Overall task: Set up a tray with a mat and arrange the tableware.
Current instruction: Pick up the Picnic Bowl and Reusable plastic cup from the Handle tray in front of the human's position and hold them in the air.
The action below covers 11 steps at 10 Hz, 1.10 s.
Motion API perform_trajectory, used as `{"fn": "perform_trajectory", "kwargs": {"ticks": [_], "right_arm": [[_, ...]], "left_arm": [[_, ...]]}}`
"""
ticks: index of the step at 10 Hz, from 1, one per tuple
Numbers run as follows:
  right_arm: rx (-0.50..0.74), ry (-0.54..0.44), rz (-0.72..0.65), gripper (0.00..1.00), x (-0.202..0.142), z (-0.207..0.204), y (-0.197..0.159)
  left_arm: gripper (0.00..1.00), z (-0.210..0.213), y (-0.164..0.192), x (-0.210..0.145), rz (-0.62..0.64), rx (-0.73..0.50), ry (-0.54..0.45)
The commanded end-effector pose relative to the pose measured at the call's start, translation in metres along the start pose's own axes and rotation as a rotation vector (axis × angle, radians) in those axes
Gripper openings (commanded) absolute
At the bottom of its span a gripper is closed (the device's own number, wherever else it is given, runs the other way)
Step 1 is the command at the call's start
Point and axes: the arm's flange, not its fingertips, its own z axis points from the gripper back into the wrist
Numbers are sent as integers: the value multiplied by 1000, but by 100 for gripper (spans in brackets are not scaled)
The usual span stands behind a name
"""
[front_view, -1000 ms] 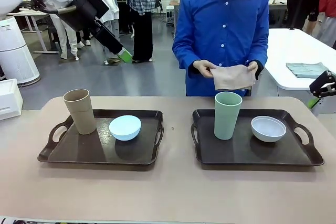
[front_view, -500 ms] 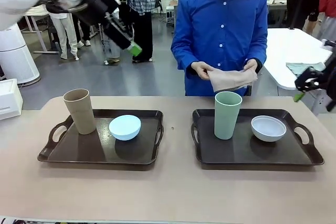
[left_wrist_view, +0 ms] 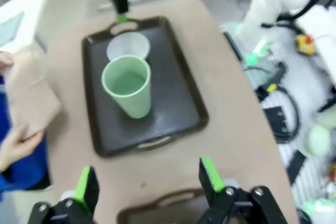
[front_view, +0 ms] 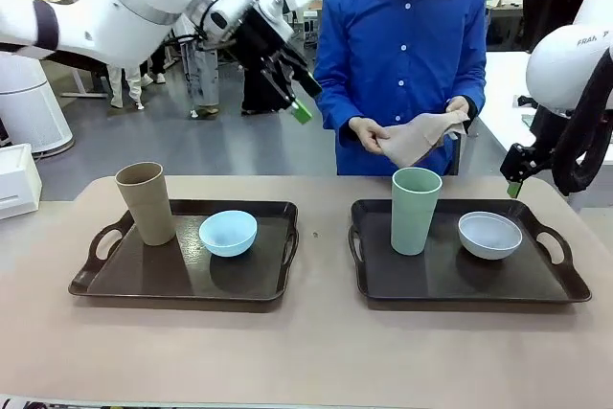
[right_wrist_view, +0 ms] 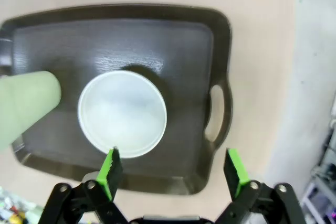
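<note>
Only lettering I can make out is on the white right arm [front_view: 575, 59], front view: dark print starting "FRA", and the rest is too small to read. Trays, cups and bowls are plain.

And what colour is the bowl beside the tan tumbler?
Light blue bowl, clearest in the front view.

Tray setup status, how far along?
Early: tan tumbler and light blue bowl sit on the left tray, pale green tumbler and white bowl on the right tray, no mat beneath. The person's hands hold the mat. Left gripper and right gripper hang open, empty. Remaining: lay mat, arrange tableware.
</note>
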Motion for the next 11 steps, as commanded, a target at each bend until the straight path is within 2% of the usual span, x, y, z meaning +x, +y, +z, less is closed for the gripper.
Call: {"fn": "perform_trajectory", "kwargs": {"ticks": [1, 3, 4, 5, 8, 10, 11], "right_arm": [[57, -51, 40, 100, 4, -12, -1], [150, -73, 27, 100, 3, -19, -2], [179, -98, 1, 100, -4, -13, 1], [75, -43, 26, 100, 6, -15, 1], [111, -55, 17, 100, 6, -14, 2], [170, 41, 83, 100, 10, -30, 2], [178, 66, 86, 100, 10, -37, 2]], "left_arm": [[100, -29, 8, 8, 15, -83, 62], [100, -54, -1, 10, 84, -59, 30], [100, -45, -12, 17, 130, 24, 2], [100, -61, -2, 6, 36, -98, 27], [100, -61, -2, 6, 36, -98, 27], [100, -74, -3, 5, 92, -64, 10], [100, -80, 1, -2, 113, -87, -64]]}}
